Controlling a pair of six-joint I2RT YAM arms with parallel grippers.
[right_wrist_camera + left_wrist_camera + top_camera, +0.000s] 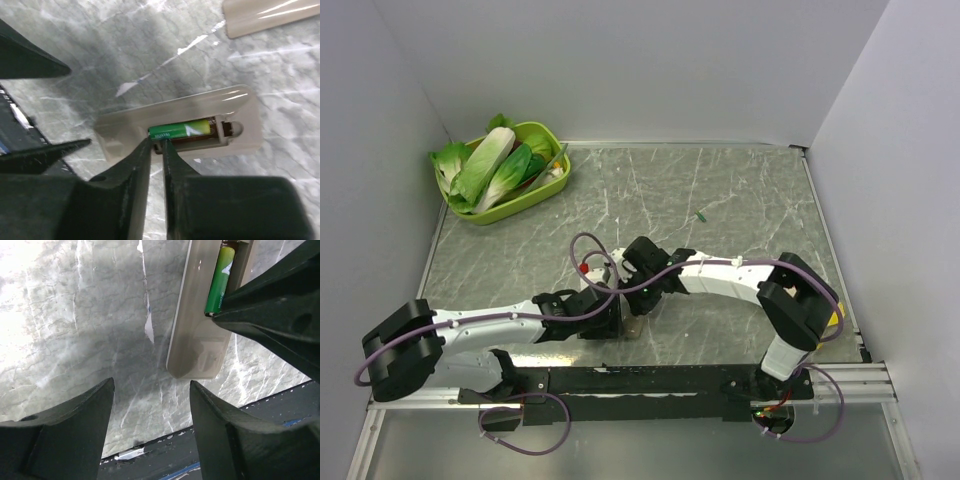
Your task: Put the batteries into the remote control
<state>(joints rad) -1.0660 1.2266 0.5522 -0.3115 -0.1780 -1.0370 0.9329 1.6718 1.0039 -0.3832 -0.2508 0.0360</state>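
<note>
Top view high, looking down over table [740, 200]; both wrist views close, sharing remote control [192, 315].

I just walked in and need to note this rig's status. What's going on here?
The right gripper, fingers nearly closed, is at the end of a green battery. The battery lies in the open compartment of the remote control, which rests back-up on the table. The left gripper is open near the remote's end and holds nothing. What looks like the second battery lies farther out on the table.
</note>
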